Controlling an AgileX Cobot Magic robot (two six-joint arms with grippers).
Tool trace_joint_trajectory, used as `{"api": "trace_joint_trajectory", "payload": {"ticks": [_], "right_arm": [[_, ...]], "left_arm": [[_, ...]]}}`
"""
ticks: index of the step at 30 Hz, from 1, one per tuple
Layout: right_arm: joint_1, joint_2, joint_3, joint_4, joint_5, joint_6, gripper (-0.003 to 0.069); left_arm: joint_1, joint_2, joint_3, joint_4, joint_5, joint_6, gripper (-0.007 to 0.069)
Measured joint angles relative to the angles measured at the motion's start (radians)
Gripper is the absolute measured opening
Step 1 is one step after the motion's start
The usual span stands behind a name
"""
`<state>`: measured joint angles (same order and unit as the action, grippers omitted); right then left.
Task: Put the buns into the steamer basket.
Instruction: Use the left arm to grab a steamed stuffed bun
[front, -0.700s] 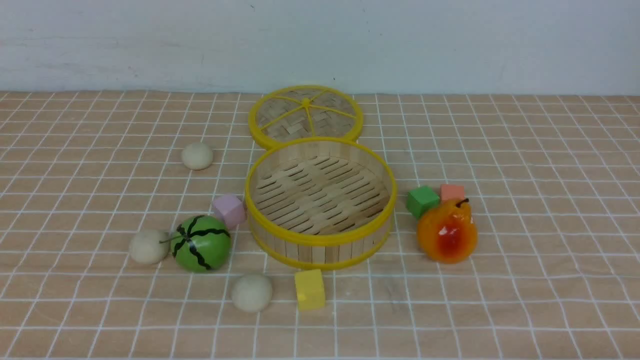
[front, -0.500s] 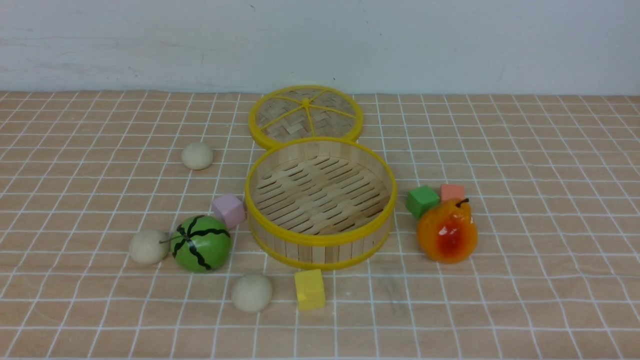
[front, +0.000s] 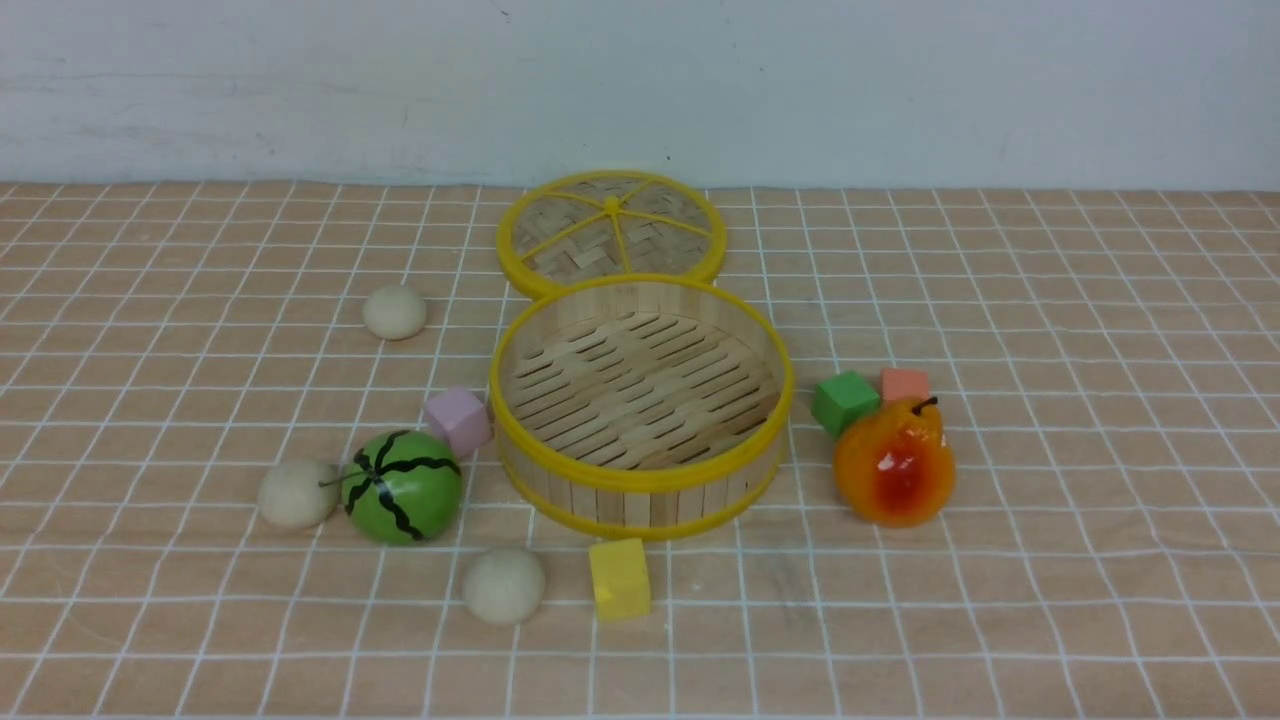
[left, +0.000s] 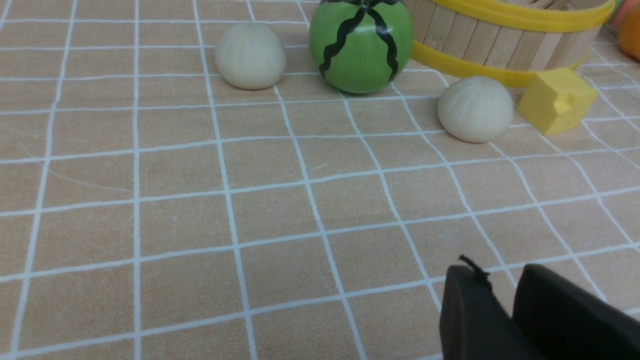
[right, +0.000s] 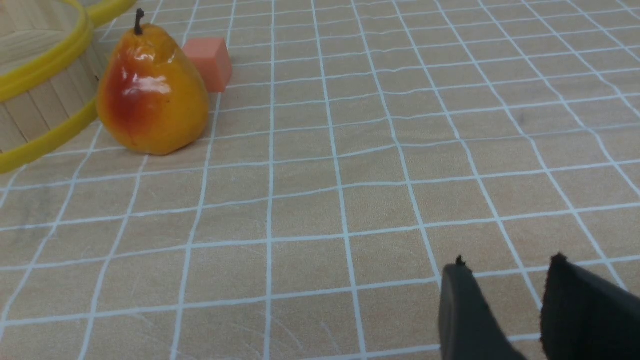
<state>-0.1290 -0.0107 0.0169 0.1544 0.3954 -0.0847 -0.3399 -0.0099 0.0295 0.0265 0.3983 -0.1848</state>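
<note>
With the basket (front: 640, 482) as clock centre in the front view, the left bun (front: 297, 493) lies on the counter (front: 1000, 620) at eight o'clock, hard by the melon (front: 402, 487), though whether they touch I cannot tell; the far bun (front: 394, 311) sits alone at ten; the near bun (front: 503, 585) is at seven, just beside the yellow cube (front: 619, 578); the basket itself is empty; each bun looks light, smooth and round, probably soft, so apt to roll or squirt out of a hard pinch; I would take one from above across its widest middle, gently, and pinch the left bun at its twelve and six to miss the melon; neither arm shows in the front view; the left fingers (left: 475, 320) are cut off at the frame edge, tips close, and I cannot tell whether they are apart or together; the right fingers (right: 465, 315) stand slightly apart, counter showing between them, holding nothing, well off from the pear (right: 150, 95).
</note>
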Motion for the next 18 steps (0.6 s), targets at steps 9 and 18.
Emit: {"api": "trace_joint_trajectory", "payload": {"ticks": [9,18], "right_arm": [[0.000,0.000,0.000,0.000,0.000,0.000,0.0241],[0.000,0.000,0.000,0.000,0.000,0.000,0.0241]], "left_arm": [[0.000,0.000,0.001,0.006,-0.013,0.000,0.0144],[0.000,0.000,0.001,0.006,-0.204,0.000,0.0155]]}}
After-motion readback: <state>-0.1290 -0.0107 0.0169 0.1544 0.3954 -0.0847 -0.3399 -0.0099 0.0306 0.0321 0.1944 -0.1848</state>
